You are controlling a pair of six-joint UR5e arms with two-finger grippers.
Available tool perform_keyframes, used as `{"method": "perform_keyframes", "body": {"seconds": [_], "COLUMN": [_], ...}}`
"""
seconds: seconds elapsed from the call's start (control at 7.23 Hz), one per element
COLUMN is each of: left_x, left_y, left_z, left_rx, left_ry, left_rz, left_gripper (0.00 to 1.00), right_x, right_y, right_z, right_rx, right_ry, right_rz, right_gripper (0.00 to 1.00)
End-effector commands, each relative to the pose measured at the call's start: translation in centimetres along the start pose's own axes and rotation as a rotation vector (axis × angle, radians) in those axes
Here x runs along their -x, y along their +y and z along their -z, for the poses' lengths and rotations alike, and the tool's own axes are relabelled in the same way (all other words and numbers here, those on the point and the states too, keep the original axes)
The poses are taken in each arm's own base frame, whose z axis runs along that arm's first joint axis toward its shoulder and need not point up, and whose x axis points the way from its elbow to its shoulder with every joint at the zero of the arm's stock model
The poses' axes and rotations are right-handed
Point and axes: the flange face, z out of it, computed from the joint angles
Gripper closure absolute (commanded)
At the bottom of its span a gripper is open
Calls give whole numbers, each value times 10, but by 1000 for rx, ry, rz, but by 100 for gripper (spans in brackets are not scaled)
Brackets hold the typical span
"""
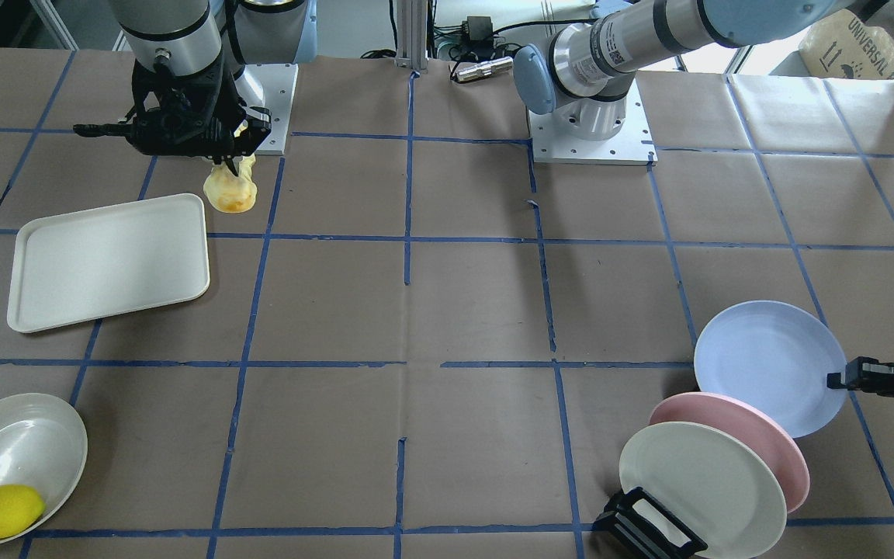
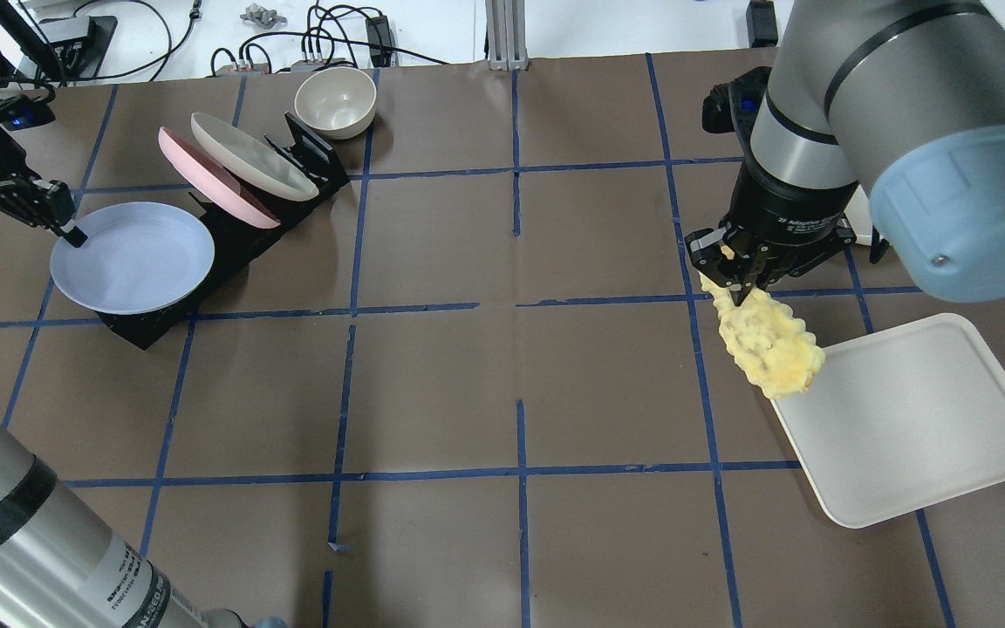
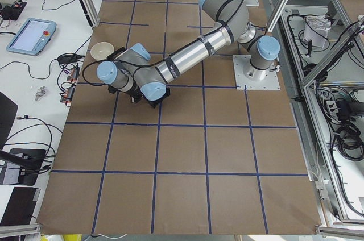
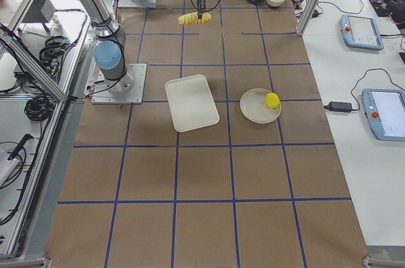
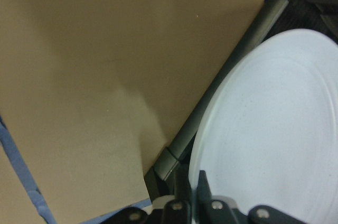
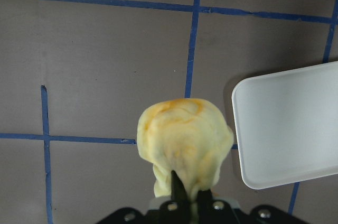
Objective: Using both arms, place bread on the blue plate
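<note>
The bread (image 2: 769,340) is a bumpy pale-yellow roll with a golden end. It hangs from my right gripper (image 2: 742,283), which is shut on its upper end and holds it in the air by the tray's far left corner. It also shows in the front view (image 1: 230,190) and in the right wrist view (image 6: 184,139). The blue plate (image 2: 132,257) leans tilted at the front of a black rack. My left gripper (image 2: 66,228) is shut on its left rim. The left wrist view shows the plate (image 5: 274,139) with its rim between the fingers.
A pink plate (image 2: 215,179) and a cream-white plate (image 2: 249,157) stand in the black rack (image 2: 232,244) behind the blue one. A beige bowl (image 2: 336,100) sits beyond. A white tray (image 2: 912,419) lies on the right. A lemon (image 1: 1,511) sits in a cream dish (image 1: 20,442).
</note>
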Motion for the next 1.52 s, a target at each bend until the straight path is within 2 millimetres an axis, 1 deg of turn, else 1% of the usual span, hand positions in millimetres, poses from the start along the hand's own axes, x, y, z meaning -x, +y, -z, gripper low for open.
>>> {"method": "perform_keyframes", "body": {"seconds": [0.0,0.14,0.28,0.41,0.55,0.69,0.83,0.97,1.11,1.24,1.38], "left_x": [-52,-102,-156,-207,-256,-297,-340,-385,-415,-428,-426], "left_y": [33,42,47,57,64,55,45,30,16,0,-20], "left_z": [44,63,69,63,43,18,-12,-36,-56,-80,-105], "left_rx": [42,51,53,61,79,35,27,-12,-47,-60,-89], "left_ry": [23,11,-14,-22,-37,-63,-90,-56,-39,-8,41], "left_rz": [5,36,41,73,79,62,63,39,17,5,-6], "left_gripper": [99,99,99,99,99,99,99,99,99,99,99], "right_x": [-1,-1,-1,-1,-1,-1,-1,0,-1,-1,-1], "right_y": [2,2,2,3,3,3,3,3,3,3,5], "right_z": [-1,-2,-2,-2,-2,-3,-3,-3,-3,-4,-4], "right_rx": [8,8,8,8,8,10,10,8,8,8,10], "right_ry": [28,31,31,31,31,27,28,24,27,30,28], "right_rz": [-3,-3,-3,-3,-3,-3,-2,-3,-3,-3,-2], "right_gripper": [86,85,84,84,84,82,81,80,79,79,79]}}
